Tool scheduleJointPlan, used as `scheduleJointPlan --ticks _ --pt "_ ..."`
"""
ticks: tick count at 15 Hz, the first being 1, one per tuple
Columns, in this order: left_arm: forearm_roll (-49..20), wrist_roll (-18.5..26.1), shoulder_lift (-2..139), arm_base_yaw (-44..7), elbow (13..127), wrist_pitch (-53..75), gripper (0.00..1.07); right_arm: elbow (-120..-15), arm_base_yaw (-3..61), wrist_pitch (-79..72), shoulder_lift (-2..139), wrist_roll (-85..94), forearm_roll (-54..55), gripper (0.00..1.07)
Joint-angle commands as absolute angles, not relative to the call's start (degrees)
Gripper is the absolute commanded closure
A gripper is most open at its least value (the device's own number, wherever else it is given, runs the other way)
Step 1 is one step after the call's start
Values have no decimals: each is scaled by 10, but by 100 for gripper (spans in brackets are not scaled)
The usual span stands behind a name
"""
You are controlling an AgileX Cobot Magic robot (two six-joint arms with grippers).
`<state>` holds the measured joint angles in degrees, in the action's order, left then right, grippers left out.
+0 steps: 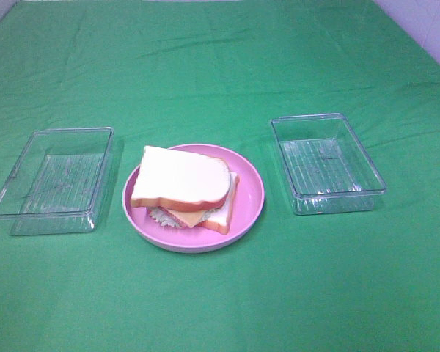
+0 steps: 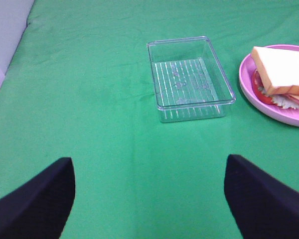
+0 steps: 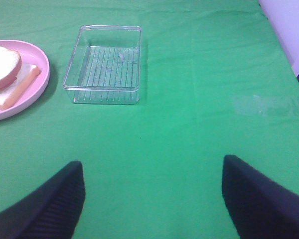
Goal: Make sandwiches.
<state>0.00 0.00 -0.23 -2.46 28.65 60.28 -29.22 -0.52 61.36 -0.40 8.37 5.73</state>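
A: Where was the sandwich point(image 1: 185, 189)?

B: Stacked on the pink plate point(image 1: 249, 209) mid-worktop point(image 1: 220, 293), between two clear trays. Top bread slice sat skewed over the lower one, cheese and lettuce peeking out at the near edge. Looked fully assembled.

A: Trays?

B: Left tray point(image 1: 55, 180) and right tray point(image 1: 326, 163) both held nothing, each just beside the plate, not touching it.

A: Claws?

B: Left claw point(image 2: 149, 199) was spread wide and carried nothing, over bare cloth near the left tray. Right claw point(image 3: 152, 199) same, wide and carrying nothing, near the right tray. Neither showed in the overhead view.

A: So which step?

B: My guess: finished, or a last tidy-up. If squaring the top slice, I'd nudge lightly from the crust edge, one claw only, and avoid pressing down, since the stack could slide on the cheese. Keep the other claw clear of the trays; they're light and would likely skid on the cloth
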Motion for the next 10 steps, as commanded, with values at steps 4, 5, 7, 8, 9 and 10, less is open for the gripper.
scheduleJointPlan --ticks 4,5,7,8,9,10 --pt "-6 0 -16 -22 285 598 29 -290 -9 608 -11 91 57 35" --pt "-6 0 -16 -22 285 598 29 -290 -9 608 -11 91 57 35" --pt "-6 0 -16 -22 285 598 29 -290 -9 608 -11 91 57 35" --pt "-6 0 -16 -22 285 598 29 -290 -9 608 -11 91 57 35" --pt "-6 0 -16 -22 285 598 29 -290 -9 608 -11 91 57 35" --pt "-6 0 -16 -22 285 598 29 -290 -9 608 -11 91 57 35"
